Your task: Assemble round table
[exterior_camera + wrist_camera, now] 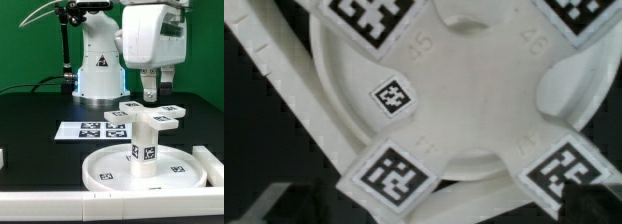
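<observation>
Working across the exterior view from its left: the flat white marker board (92, 129) lies on the black table (30, 120), apart from the assembly. Next, toward the middle, the large rimmed round white plastic disc (105, 168) sits flat near the front edge, with the short white cylindrical leg (145, 147) upright at its centre and the white cross-shaped foot piece (152, 116) resting on top of the leg (tags visible on all three). Above the foot, the gripper (156, 97) hangs released, jaws spread wide, nothing between them. At the exterior view's right, part of a long white bar (212, 163) lies beside the disc.

Wrist view: foot piece (455, 100) fills the frame, close below.

Judgement: the step in hand looks like seating or tightening the foot. To do it well, descend centred over the hub, close squarely on opposing arms, and turn without tipping the leg; off-centre contact may tilt the stack.
</observation>
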Motion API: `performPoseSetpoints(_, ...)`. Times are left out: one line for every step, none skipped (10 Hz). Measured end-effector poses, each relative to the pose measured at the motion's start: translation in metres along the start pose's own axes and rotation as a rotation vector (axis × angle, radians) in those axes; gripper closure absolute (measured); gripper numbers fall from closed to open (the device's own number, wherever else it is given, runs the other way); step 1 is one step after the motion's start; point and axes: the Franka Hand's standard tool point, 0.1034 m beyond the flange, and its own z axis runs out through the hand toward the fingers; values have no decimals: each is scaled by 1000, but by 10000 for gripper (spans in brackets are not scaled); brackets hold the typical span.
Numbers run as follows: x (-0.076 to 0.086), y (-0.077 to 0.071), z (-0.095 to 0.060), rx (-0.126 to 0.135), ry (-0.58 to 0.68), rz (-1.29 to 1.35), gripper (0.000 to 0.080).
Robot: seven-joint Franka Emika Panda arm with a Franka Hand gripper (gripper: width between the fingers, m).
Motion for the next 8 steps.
performPoseSetpoints(-2, 1, 1, -1, -9, -65, 151)
performPoseSetpoints(-4, 0, 3, 9, -27, -87, 151)
performPoseSetpoints(-6, -2, 7, 15, -32, -70, 151)
performPoseSetpoints(-7, -3, 10, 19, -35, -70, 151)
performPoseSetpoints(-11, -3, 15, 26, -40, -86, 151)
performPoseSetpoints(-17, -2, 21, 35, -45, -128, 151)
performPoseSetpoints(-20, -1, 23, 39, -49, -124, 151)
performPoseSetpoints(-22, -1, 24, 40, -50, -122, 151)
